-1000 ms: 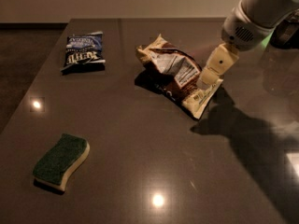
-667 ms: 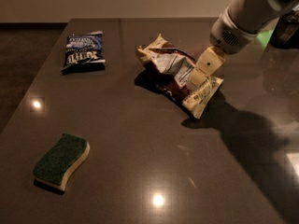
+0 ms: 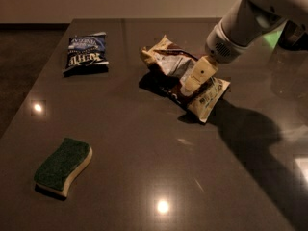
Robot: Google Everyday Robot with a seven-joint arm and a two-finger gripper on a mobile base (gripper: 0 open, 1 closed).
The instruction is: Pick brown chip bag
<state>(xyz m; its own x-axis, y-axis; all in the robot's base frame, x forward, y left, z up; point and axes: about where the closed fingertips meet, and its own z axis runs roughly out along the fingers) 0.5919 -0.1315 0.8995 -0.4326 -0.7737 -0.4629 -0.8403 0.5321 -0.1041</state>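
The brown chip bag lies crumpled on the dark table, right of centre, with tan edges, a dark brown panel and white label patches. My gripper comes in from the upper right on a white arm and sits directly over the middle of the bag, its cream fingers pointing down and left onto the foil. The gripper hides part of the bag's centre.
A smaller flat dark-blue chip bag lies at the back left. A green and cream sponge lies at the front left. The dark table has its left edge running along the floor side. The arm's shadow falls at the right.
My gripper has moved left and slightly down, from the bag's right end to over its middle. The bag, the blue bag and the sponge have not moved.
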